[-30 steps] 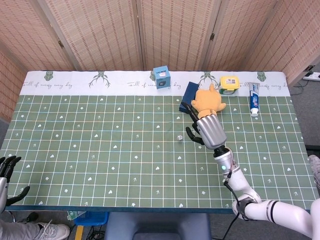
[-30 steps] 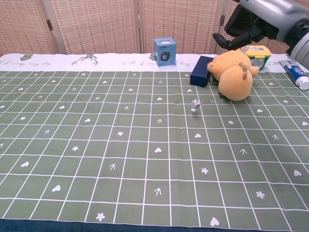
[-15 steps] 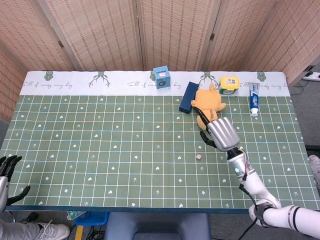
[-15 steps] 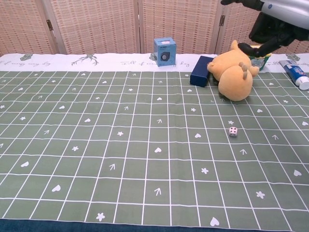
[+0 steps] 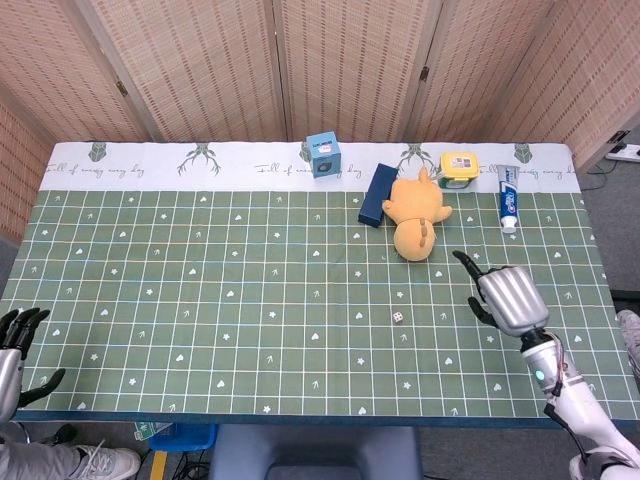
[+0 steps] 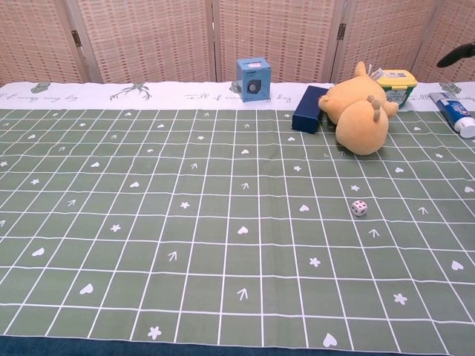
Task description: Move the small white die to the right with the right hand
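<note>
Risk sorted from the near edge outward. Left hand (image 5: 15,345) raised at the near left corner of the green grid tablecloth (image 5: 200,300), fingers apart and holding nothing, well apart from everything else; little danger there. Small white die (image 5: 397,317) loose on the cloth, right of centre, touched by nothing. Right hand (image 5: 508,297) further right and slightly beyond, well apart from the die and apparently raised off the cloth, with only a dark fingertip (image 6: 456,55) showing at the top right of the chest view. Empty too, with thumb and one finger stretched out and the other fingers partly hidden under the metal back. Whether the die sits far enough right: impossible to tell from the task alone. Main hazard, as a judgement: any fresh reach from above clipping so light a cube and sending it tumbling toward the near edge or out of easy grasp. Beyond, orange plush toy (image 5: 415,215) just beside a navy box (image 5: 376,194). Farther still, toothpaste tube (image 5: 508,196), yellow-lidded tub (image 5: 459,166) and light blue box (image 5: 323,154) along the white border. Plush and tube most likely to be swept by a forearm on a careless swing across.
</note>
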Controlling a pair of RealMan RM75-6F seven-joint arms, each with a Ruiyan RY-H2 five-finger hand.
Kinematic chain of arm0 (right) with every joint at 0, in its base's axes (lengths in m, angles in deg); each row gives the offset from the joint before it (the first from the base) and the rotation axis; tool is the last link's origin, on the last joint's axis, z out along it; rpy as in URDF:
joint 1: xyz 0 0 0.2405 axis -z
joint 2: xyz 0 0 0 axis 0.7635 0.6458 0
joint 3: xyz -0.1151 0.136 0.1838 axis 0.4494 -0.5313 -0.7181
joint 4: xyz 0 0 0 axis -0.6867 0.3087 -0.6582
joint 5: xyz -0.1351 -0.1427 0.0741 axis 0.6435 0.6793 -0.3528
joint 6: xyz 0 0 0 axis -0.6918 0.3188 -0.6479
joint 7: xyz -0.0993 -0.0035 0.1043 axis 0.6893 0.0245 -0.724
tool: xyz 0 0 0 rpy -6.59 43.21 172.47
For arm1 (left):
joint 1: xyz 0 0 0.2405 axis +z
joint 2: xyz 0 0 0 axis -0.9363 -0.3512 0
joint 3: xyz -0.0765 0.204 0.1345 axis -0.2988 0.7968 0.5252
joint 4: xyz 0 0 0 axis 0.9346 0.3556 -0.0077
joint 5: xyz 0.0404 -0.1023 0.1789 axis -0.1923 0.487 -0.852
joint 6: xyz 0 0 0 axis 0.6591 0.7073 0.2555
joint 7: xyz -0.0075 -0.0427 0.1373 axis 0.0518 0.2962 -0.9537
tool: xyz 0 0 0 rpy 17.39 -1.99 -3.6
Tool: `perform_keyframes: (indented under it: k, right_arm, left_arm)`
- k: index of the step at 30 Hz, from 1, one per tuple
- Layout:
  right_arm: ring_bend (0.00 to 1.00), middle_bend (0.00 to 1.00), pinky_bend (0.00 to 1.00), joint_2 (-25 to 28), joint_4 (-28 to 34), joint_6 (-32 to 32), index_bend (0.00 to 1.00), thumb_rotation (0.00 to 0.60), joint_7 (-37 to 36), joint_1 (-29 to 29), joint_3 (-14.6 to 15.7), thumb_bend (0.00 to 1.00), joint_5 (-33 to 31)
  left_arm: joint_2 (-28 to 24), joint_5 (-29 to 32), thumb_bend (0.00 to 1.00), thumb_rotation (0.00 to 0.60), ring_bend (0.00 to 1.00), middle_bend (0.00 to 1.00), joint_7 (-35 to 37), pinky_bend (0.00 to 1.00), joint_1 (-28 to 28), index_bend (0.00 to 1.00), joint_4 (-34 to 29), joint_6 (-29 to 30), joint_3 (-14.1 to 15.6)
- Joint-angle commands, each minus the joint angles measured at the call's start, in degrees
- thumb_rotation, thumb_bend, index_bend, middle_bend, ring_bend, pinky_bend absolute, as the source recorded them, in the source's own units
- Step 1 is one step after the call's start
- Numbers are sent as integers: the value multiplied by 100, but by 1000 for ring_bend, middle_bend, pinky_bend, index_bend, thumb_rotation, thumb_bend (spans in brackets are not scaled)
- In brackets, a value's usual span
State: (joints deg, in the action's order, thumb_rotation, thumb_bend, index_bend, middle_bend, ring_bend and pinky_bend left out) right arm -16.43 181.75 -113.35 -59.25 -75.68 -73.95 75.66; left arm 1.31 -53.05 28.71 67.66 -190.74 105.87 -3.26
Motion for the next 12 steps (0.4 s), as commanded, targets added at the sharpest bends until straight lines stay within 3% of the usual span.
perform_keyframes:
  k: [1,5,12]
  right_arm:
    - [285,327,359,256,9,-329,113,600,-292,356,247,300,334]
    - [179,210,263,491,76,-685,49,600,-557,721,438,301,603]
    - [175,196,242,631,58,-1427,37,600,-822,1382,647,301,931]
  left_arm:
    - [47,-1,236,600,104,155,10,163,-9,155,31,17,-16]
    - [77,-18,236,600,104,155,-27,163,-44,155,24,-16,-19]
    - [84,-79,236,600,103,155,-179,163,-74,155,-101,-11,-8]
